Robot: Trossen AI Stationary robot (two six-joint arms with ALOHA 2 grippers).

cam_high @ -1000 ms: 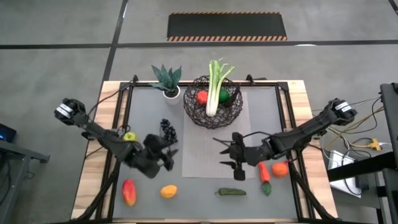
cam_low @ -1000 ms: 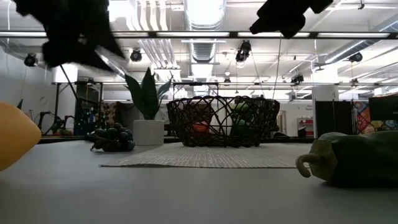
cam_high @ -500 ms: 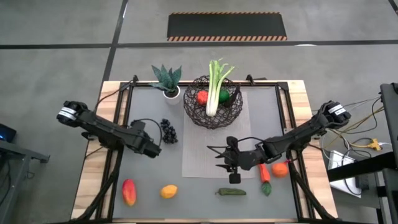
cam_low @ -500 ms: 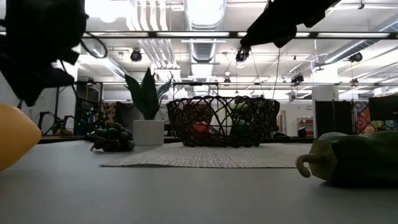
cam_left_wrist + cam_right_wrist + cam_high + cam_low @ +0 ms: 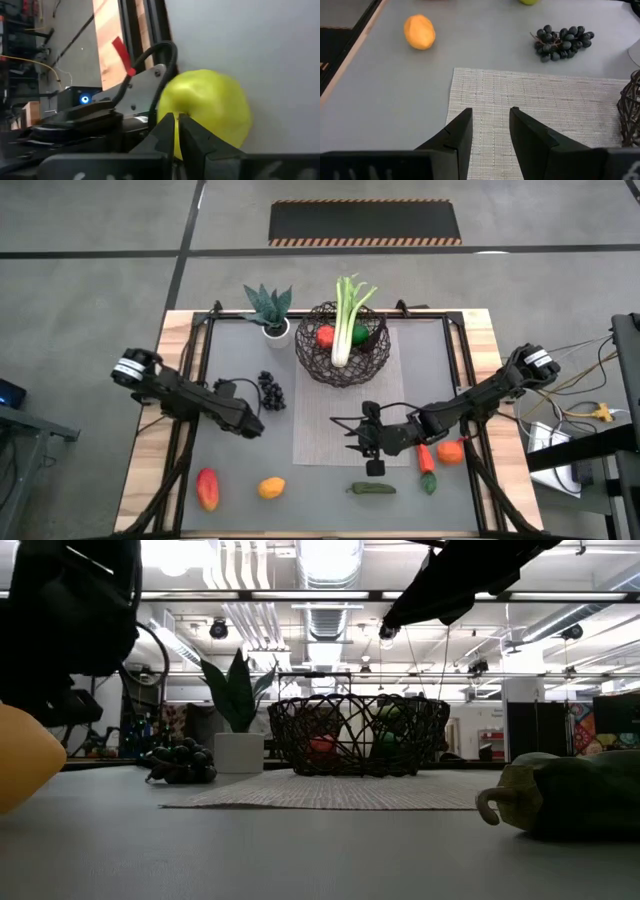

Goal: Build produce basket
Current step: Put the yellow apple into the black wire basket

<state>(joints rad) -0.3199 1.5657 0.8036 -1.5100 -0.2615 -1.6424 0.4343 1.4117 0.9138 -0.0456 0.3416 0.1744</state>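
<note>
My left gripper [image 5: 176,131] sits closed against the yellow-green apple [image 5: 210,112] near the tabletop's left edge; my right gripper [image 5: 490,131] hangs parted, empty, over the woven mat [image 5: 535,115].

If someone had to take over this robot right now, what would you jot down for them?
Left gripper: shut, empty, beside the yellow-green fruit, near the grapes.
Right gripper: open, empty, over the woven mat.
Done: leek, a red and a green fruit in the basket.
Left: grapes, yellow-green fruit, red-orange fruit, orange one, green pepper, carrot, orange fruit.
</note>
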